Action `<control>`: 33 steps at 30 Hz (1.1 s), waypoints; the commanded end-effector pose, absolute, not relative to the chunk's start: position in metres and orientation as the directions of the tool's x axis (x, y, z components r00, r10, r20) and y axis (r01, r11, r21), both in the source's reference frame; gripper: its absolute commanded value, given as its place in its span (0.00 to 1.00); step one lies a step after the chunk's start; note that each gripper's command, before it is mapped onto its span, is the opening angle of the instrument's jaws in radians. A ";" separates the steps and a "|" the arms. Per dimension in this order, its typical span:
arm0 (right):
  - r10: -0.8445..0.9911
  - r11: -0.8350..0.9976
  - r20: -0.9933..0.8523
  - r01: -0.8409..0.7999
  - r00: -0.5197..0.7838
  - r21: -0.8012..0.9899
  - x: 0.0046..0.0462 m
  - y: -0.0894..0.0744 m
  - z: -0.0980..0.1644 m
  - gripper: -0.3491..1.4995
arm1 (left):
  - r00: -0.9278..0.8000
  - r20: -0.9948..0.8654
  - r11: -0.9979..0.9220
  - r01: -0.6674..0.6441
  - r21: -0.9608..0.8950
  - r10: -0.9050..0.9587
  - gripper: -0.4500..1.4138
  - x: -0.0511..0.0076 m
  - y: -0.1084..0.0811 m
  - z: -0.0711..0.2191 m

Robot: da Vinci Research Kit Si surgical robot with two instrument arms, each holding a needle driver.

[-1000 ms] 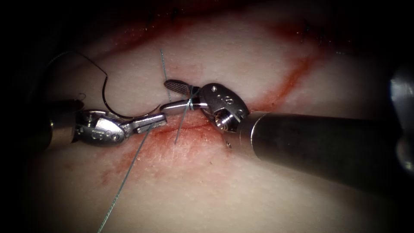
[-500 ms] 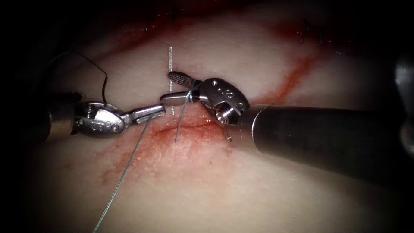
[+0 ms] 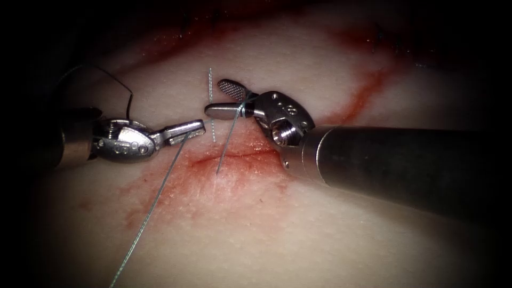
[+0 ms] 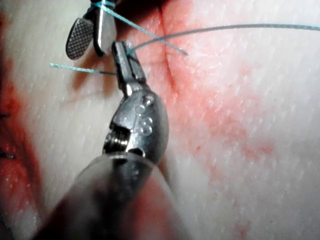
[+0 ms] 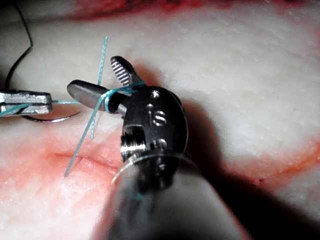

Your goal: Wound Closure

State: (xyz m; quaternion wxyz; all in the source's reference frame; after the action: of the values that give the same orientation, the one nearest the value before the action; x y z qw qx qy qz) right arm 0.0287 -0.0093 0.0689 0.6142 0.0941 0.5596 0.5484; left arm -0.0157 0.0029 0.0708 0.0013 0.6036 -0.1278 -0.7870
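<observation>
The left end effector (image 3: pixel 198 128) is clamped shut on the thread (image 3: pixel 154 202), which trails off down across the tissue (image 3: pixel 298 240). The right end effector (image 3: pixel 223 98) stands with its 2 jaws apart, gripping nothing, yet a loop of thread is wound around the jaw bases. From that loop 1 strand drops into the cut (image 3: pixel 234 156), and a short free tail (image 3: pixel 212 104) stands up beside the jaw tips. The needle (image 3: pixel 129 104) is out of the tissue, lying left of the cut behind the left tool; neither tool holds it.

Risks, as I judge them: the loop sits on smooth tapered steel, so it could slide off the open jaws if the strand goes slack. A hard pull on the clamped strand could fray the fine thread or drag it through the soft edge of the cut. The loose needle's sharp point could snag the thread.

The thread is thin, teal and faintly twisted. The jaws are polished metal with cross-hatched inner faces. The tissue is pale, pebbled and moist, smeared with red fluid (image 3: pixel 176 186) around the cut. The needle is a dark slender arc.
</observation>
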 end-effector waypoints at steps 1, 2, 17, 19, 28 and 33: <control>0.784 0.379 -0.580 -0.569 -0.221 0.729 0.0297 -0.009 0.070 0.74 | -0.270 -0.950 -0.968 -0.152 0.202 -0.156 0.00 -0.0163 0.003 0.072; 0.790 0.370 -0.571 -0.571 -0.221 0.733 0.0298 -0.009 0.070 0.74 | -0.271 -0.950 -0.968 -0.152 0.202 -0.156 0.00 -0.0163 0.003 0.072; 0.816 0.362 -0.535 -0.530 -0.216 0.767 0.0323 -0.010 0.071 0.74 | -0.273 -0.949 -0.967 -0.153 0.205 -0.158 0.00 -0.0162 0.003 0.072; 0.816 0.365 -0.536 -0.524 -0.219 0.770 0.0326 -0.010 0.071 0.69 | -0.276 -0.948 -0.966 -0.155 0.206 -0.158 0.00 -0.0162 0.003 0.072; 0.821 0.364 -0.525 -0.503 -0.224 0.784 0.0336 -0.009 0.071 0.55 | -0.279 -0.947 -0.966 -0.153 0.209 -0.160 0.00 -0.0162 0.003 0.072; 0.818 0.378 -0.526 -0.474 -0.231 0.795 0.0338 -0.010 0.071 0.00 | -0.280 -0.947 -0.966 -0.154 0.209 -0.161 0.00 -0.0161 0.003 0.072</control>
State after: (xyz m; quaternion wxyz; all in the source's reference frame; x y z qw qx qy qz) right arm 0.0329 -0.0096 0.0706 0.5996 0.1508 0.5750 0.5359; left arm -0.0155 0.0030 0.0716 0.0022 0.5995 -0.1314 -0.7895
